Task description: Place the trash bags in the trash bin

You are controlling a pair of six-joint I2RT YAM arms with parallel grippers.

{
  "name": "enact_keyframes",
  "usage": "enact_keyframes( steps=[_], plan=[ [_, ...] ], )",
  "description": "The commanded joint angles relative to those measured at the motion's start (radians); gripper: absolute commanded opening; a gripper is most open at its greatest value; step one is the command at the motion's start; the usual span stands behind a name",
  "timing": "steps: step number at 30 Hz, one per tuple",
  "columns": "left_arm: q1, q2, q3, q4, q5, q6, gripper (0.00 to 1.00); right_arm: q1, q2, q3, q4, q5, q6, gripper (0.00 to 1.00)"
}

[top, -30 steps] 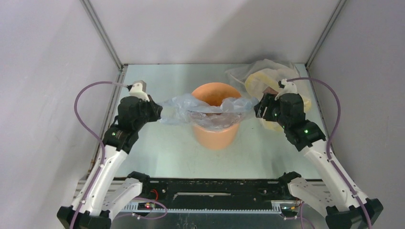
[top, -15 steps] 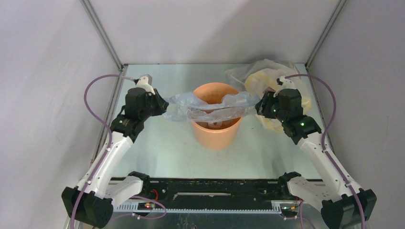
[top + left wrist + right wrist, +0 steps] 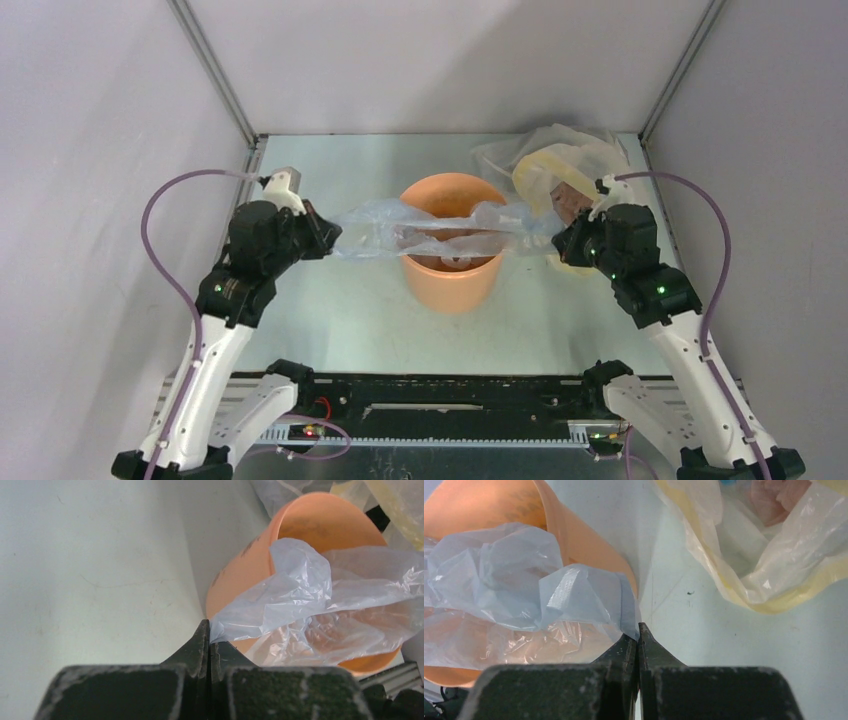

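Note:
The pale blue-grey trash bag (image 3: 440, 228) hangs stretched across the mouth of the orange trash bin (image 3: 452, 280), which stands upright mid-table. My left gripper (image 3: 328, 232) is shut on the bag's left end, left of the bin. My right gripper (image 3: 557, 238) is shut on its right end, to the bin's right. In the left wrist view the film (image 3: 300, 590) runs from the pinched jaw tips (image 3: 209, 639) over the bin's rim (image 3: 320, 505). In the right wrist view the bag (image 3: 519, 580) leaves the closed tips (image 3: 638, 636) and drapes over the bin (image 3: 484, 505).
A bulky clear-and-yellow plastic bundle (image 3: 560, 165) lies at the back right, just behind my right gripper, also seen in the right wrist view as a yellowish bundle (image 3: 769, 545). Grey enclosure walls (image 3: 120, 150) stand on three sides. The arm base rail (image 3: 440, 410) runs along the near edge.
Both grippers closed fully on the bag's ends and moved apart, left one leftward, right one rightward. The bag went from sagging into the bin to a tauter, flatter band over it.

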Motion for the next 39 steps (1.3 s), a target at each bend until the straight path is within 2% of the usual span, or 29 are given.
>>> enact_keyframes(
  steps=[1, 8, 14, 21, 25, 28, 29, 30, 32, 34, 39],
  plan=[
    [0.010, -0.048, 0.032, -0.163, 0.038, 0.048, 0.00, -0.003, -0.055, 0.033, -0.100, -0.002, -0.011, 0.00],
    [0.010, -0.077, -0.018, -0.211, 0.132, 0.040, 0.00, -0.004, -0.080, -0.001, -0.141, -0.018, 0.008, 0.00],
    [0.010, -0.117, -0.149, -0.105, 0.127, -0.005, 0.00, -0.004, -0.062, -0.098, -0.072, -0.035, 0.027, 0.00],
    [0.010, -0.083, -0.285, 0.094, -0.023, -0.047, 0.00, -0.003, 0.033, -0.183, 0.088, 0.006, 0.053, 0.00],
    [0.011, -0.073, -0.306, 0.182, -0.089, -0.067, 0.00, -0.004, 0.046, -0.189, 0.170, 0.027, 0.041, 0.07],
    [0.011, -0.091, -0.299, 0.192, -0.098, -0.077, 0.01, -0.004, 0.019, -0.189, 0.175, 0.027, 0.027, 0.25],
    [0.011, -0.100, -0.298, 0.191, -0.099, -0.077, 0.06, -0.003, 0.004, -0.189, 0.171, 0.026, 0.018, 0.36],
    [0.011, -0.115, -0.296, 0.192, -0.095, -0.076, 0.13, -0.003, -0.017, -0.189, 0.164, 0.023, 0.009, 0.42],
    [0.011, -0.152, -0.299, 0.197, -0.078, -0.074, 0.25, -0.002, -0.063, -0.188, 0.156, 0.000, -0.015, 0.50],
    [0.012, -0.202, -0.297, 0.197, -0.067, -0.073, 0.37, -0.001, -0.113, -0.182, 0.144, -0.031, -0.034, 0.54],
    [0.011, -0.248, -0.241, 0.140, -0.057, -0.054, 0.51, 0.026, -0.205, -0.122, 0.086, -0.093, -0.067, 0.56]
  ],
)
